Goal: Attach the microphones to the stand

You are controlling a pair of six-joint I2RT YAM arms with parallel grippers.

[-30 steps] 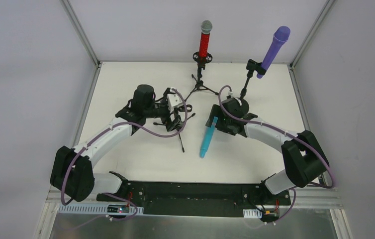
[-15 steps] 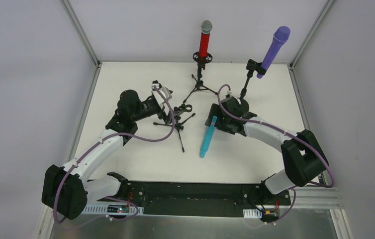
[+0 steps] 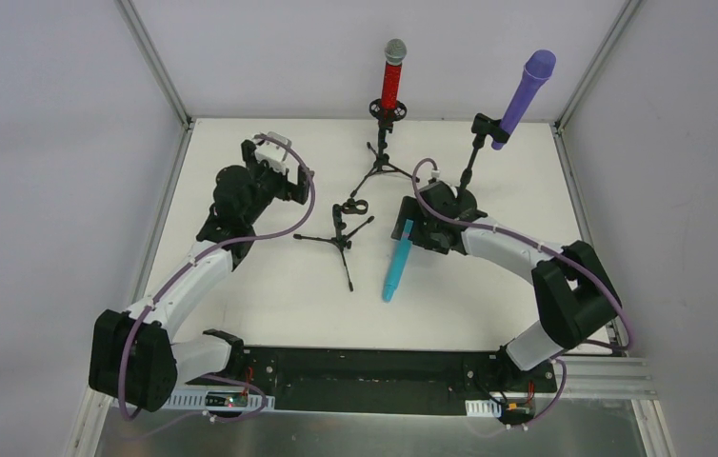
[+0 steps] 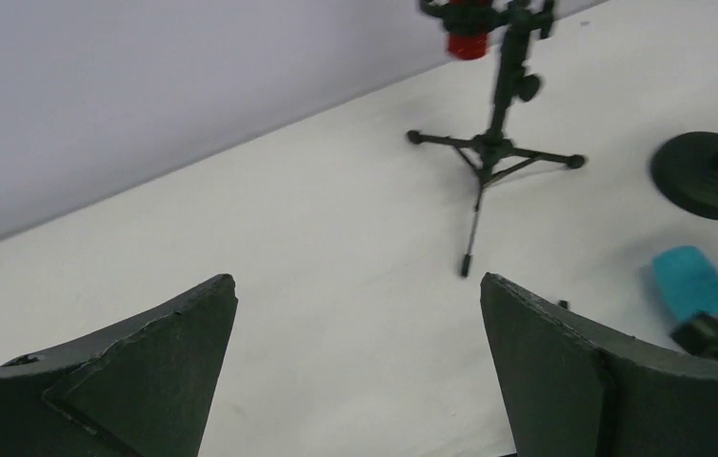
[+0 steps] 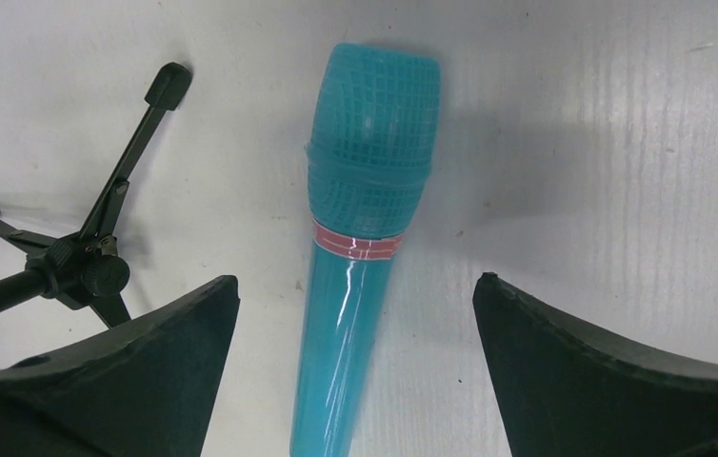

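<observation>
The cyan microphone (image 3: pixel 396 265) with a pink ring (image 5: pixel 357 246) lies flat on the table. My right gripper (image 3: pixel 410 234) is open just above it, a finger on each side of its handle (image 5: pixel 357 280), not touching. An empty tripod stand (image 3: pixel 341 231) with a clip on top stands left of it, also in the right wrist view (image 5: pixel 79 271). The red microphone (image 3: pixel 393 74) sits upright in a tripod stand (image 3: pixel 381 160) at the back. The purple microphone (image 3: pixel 525 95) is clipped in a round-base stand (image 3: pixel 470 157). My left gripper (image 3: pixel 290 183) is open and empty (image 4: pixel 356 277), back left of the empty stand.
The white table (image 3: pixel 269 295) is walled by grey panels on the left, back and right. The left wrist view shows the red microphone's tripod (image 4: pixel 493 143), the round base (image 4: pixel 708 176) and the cyan head (image 4: pixel 693 284).
My left gripper has drawn back and to the left, away from the empty tripod stand, which stays standing. The right gripper has barely moved over the cyan microphone.
</observation>
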